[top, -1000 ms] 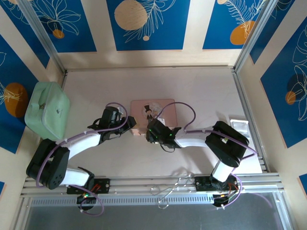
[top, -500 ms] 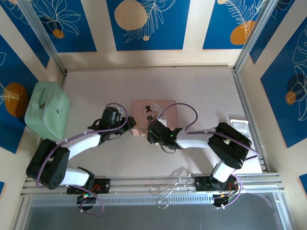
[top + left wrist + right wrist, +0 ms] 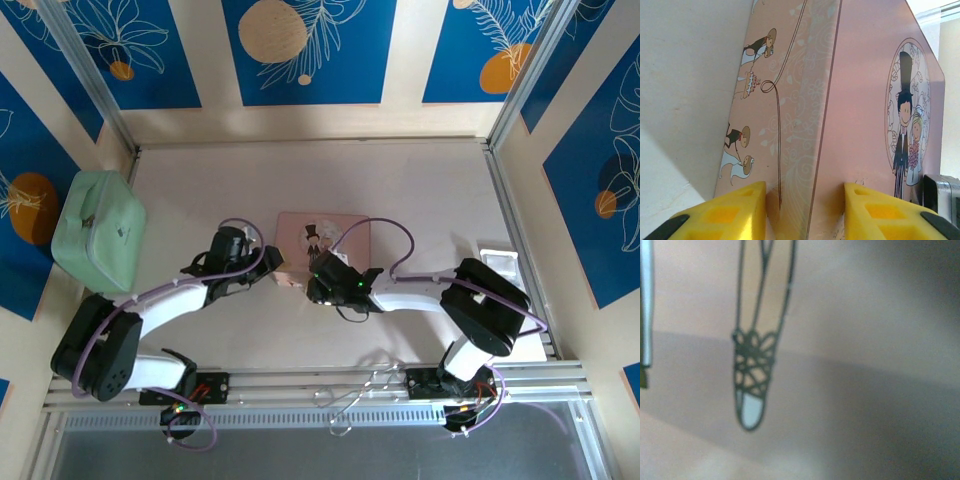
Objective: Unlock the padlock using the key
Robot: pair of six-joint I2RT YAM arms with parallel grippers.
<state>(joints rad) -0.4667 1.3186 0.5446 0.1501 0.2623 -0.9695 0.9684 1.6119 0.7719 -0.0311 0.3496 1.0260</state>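
Now, left hand [image 3: 805,202] part open across pink box [image 3: 865,100] corner, right hand [image 3: 314,278] just beside, its grip untellable.

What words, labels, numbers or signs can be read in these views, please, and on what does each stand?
None can be read.
The box bears only drawings of a bride and groom, no words.
The case has a tiny dark mark, too small to read.
The wall panels show only plant patterns.

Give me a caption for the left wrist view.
Yellow fingers of the left gripper straddle the pink box at its edge.
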